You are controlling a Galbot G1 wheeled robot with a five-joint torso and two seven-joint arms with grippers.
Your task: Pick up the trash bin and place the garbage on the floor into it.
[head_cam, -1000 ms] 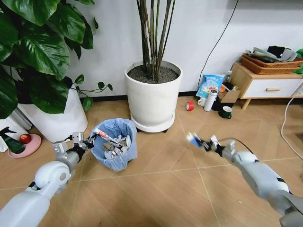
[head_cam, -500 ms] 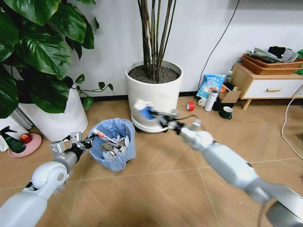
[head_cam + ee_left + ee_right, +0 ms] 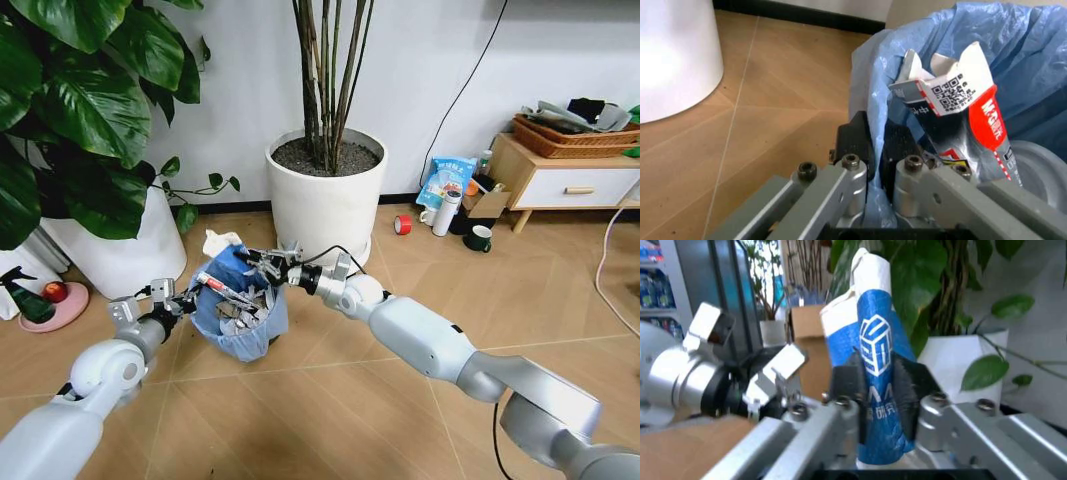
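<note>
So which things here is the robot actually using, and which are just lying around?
Part of the job:
- trash bin, its blue bag pinched by the left gripper
- blue and white carton, still in the right gripper above the bin
- litter inside the bin

Just lying around:
- white plant pot
- red tape roll
- mug
- apple on a pink plate

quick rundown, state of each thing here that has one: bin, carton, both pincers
trash bin: upright, bag-lined, holding litter, rim gripped by the left pincer
blue-white carton: still in the right pincer, held over the bin, not released
left pincer: shut on the bin's bag rim
right pincer: opening around the carton, above the bin opening
</note>
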